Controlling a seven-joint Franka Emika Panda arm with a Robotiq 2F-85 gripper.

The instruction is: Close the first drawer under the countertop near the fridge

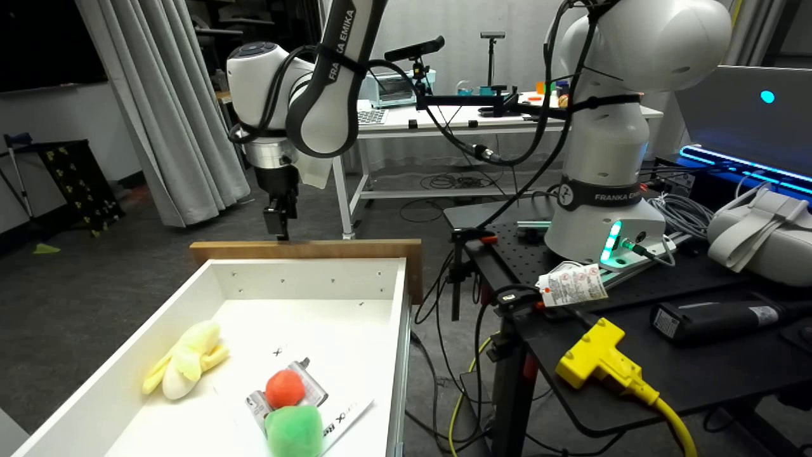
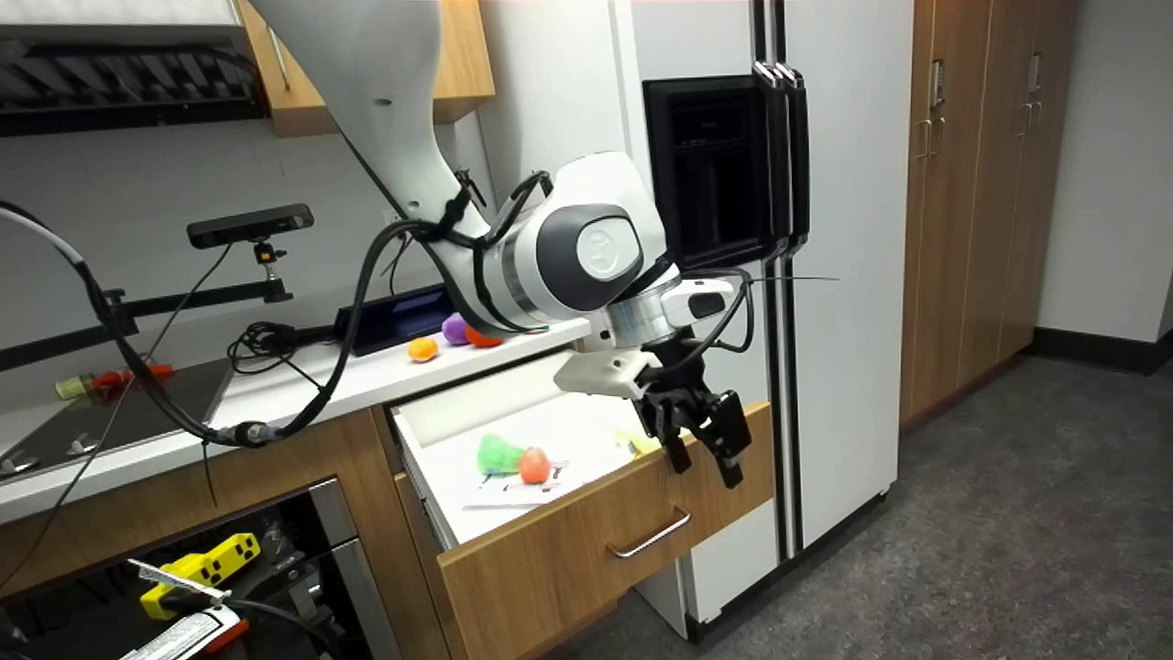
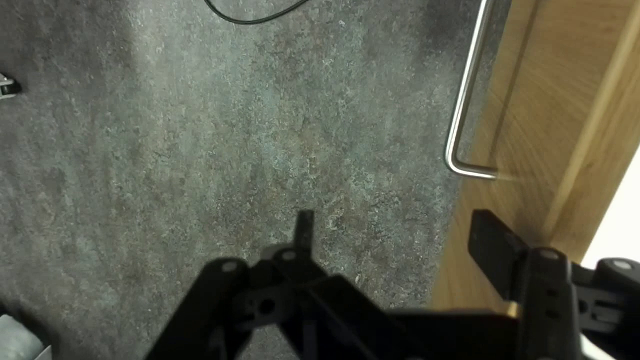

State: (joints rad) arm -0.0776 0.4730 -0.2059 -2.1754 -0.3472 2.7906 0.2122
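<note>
The claw [image 2: 706,463], spread and holding nothing, hangs just outside the drawer [image 2: 568,573], which juts from under the counter [image 2: 389,368], left of the fridge [image 2: 848,229]. I'd guess the step is lining up a push; next, press the drawer straight in.

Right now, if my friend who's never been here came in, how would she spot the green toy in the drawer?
Find the big white fridge, then the open, wooden-fronted drawer beside it. Inside, look for a round red-orange toy. The green toy sits right beside that one; it's bigger, and the only green thing in the drawer.
</note>
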